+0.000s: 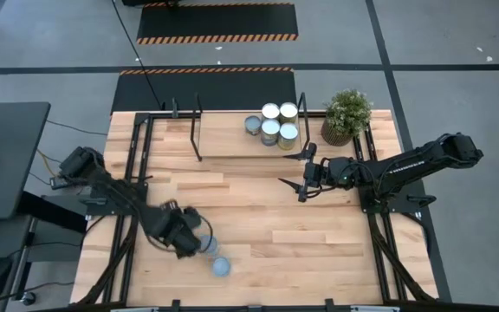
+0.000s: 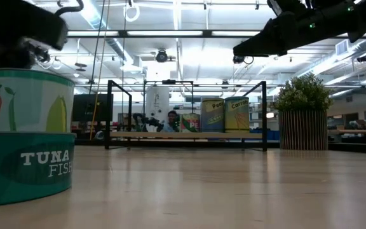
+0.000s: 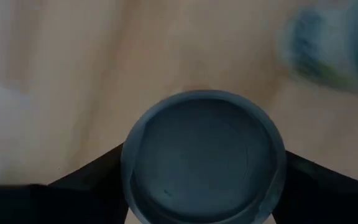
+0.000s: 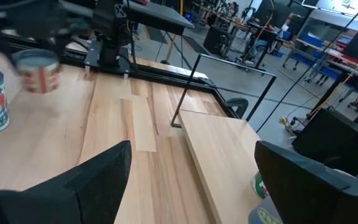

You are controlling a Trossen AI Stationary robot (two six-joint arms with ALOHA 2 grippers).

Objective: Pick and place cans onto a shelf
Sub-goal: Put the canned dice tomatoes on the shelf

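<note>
My left gripper (image 1: pixel 202 243) hangs over the near left of the table, shut on a small silver can (image 3: pixel 204 155) with a grey top; the same can (image 4: pixel 39 71) shows a red label in the right wrist view. Close by, nearer the front edge, stands another can (image 1: pixel 221 266). In the low view a carrot-label can (image 2: pixel 27 98) shows directly above a teal tuna can (image 2: pixel 24 165). The light-wood shelf (image 1: pixel 232 143) lies at the far side with several cans (image 1: pixel 275 126) on its right end. My right gripper (image 1: pixel 304 179) waits open, level, beside the shelf. My left gripper pinches the can between its two fingers, one on each opposite side of the round wall (image 3: pixel 128 168), just under the rim. The fingers come from above, pointing down. The can sits upright in the hold; whether its base is off the table I cannot tell.
A potted plant (image 1: pixel 346 115) stands at the far right corner, next to the shelf's right end. The shelf's black posts (image 1: pixel 199 130) rise above its board. Bare wood (image 1: pixel 267 225) lies between my left gripper and the shelf.
</note>
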